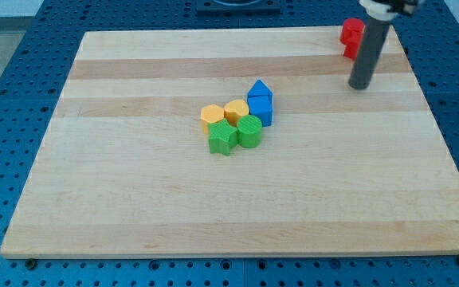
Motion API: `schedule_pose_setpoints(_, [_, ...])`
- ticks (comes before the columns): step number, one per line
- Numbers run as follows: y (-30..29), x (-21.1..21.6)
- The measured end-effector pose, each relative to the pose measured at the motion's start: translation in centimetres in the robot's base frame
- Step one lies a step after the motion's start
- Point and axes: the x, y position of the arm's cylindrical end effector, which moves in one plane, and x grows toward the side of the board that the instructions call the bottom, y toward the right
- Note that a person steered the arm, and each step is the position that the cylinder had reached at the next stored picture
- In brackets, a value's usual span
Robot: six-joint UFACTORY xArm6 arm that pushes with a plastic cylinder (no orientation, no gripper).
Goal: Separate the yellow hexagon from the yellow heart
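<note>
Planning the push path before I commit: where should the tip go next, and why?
Probably bring my tip from the view's upper right down and left toward the cluster at the board's middle. The yellow hexagon touches the yellow heart, with the green blocks just below and the blue blocks to the right, so approaching from the view's top looks least obstructed.

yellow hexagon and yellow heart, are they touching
Touching. The camera view shows the yellow hexagon pressed against the yellow heart, with no board visible between them.
</note>
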Motion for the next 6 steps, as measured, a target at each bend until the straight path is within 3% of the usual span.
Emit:
schedule_pose_setpoints(1, [-3.6,1.6])
schedule_pose_setpoints(3, [-17.1,-1.1])
schedule_pose_setpoints(6, [-22.2,6.5])
